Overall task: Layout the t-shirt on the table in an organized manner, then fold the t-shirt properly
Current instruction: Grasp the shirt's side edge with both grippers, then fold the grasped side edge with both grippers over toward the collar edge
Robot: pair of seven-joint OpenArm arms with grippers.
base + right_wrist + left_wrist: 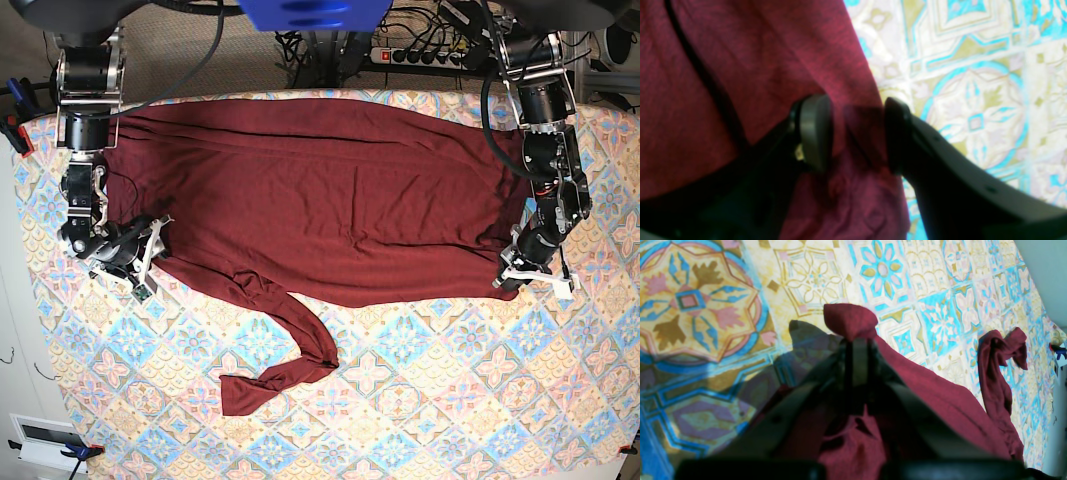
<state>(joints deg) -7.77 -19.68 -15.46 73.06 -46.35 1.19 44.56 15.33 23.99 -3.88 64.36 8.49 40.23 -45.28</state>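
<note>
Base view shows the t-shirt [320,200] spread across the far half of the table [420,400], with one twisted sleeve [285,365] trailing toward the near edge. Treat the knit as light, limp and stretchy; judge that it bunches unless you hold it at hems or corners. The left gripper [857,340] is clamped on a fabric corner. The right gripper [857,133] stands with jaws apart, straddling the garment's edge and holding nothing. Only the base view shows the full layout; wrist views alone confirm each grip.
</note>
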